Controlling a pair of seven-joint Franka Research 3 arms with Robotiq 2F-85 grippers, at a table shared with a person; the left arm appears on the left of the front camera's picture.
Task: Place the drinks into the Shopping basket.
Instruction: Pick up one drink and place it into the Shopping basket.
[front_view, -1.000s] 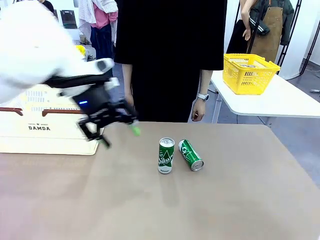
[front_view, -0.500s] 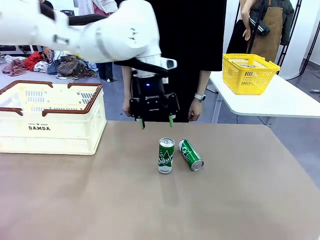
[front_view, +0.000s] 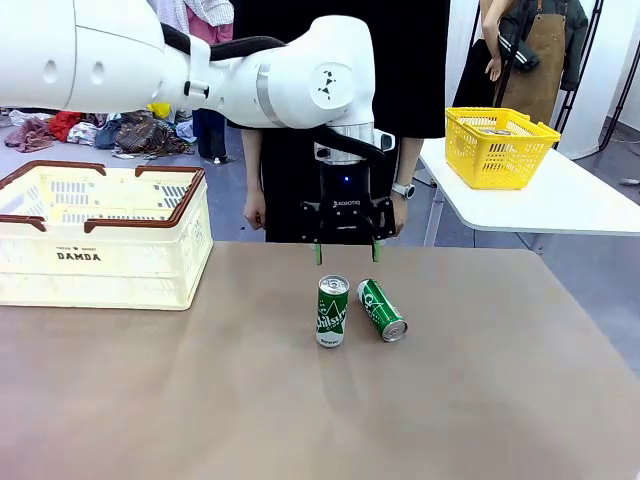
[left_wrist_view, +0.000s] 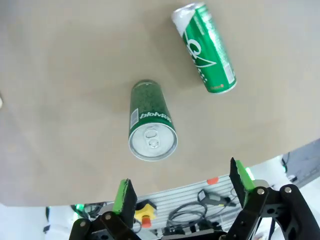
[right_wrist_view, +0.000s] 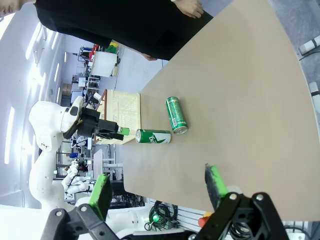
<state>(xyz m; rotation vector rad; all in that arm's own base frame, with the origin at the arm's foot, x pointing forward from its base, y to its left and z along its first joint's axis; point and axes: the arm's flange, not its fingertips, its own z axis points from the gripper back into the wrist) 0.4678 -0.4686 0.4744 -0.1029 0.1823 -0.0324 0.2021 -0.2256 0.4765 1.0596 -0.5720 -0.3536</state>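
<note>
The Shopping basket (front_view: 100, 240), well to the side of the left gripper's (front_view: 346, 254) jaws, is cut off by the front view's left edge. Just behind those jaws the gripper partly covers the person's hand (front_view: 401, 215). The lettering on the upright can (front_view: 331, 311) below them can be read in part. What lies in the yellow basket (front_view: 497, 150), well apart, cannot be told.

Both drinks are green with white lettering and silver tops: upright can (front_view: 332, 311), lying can (front_view: 382, 309). Shopping basket (front_view: 100, 255) is cream-white with slotted sides, dark brown rim and handles, dark "DAMDA" print. Table (front_view: 300, 420) is plain tan. Left gripper (front_view: 347, 253) is black with green pads, on a white arm (front_view: 150, 70). Right gripper (right_wrist_view: 159, 187) has the same colours. Mesh basket (front_view: 497, 148) is bright yellow, on a white side table (front_view: 560, 205). Person's top (front_view: 340, 60) is black.
</note>
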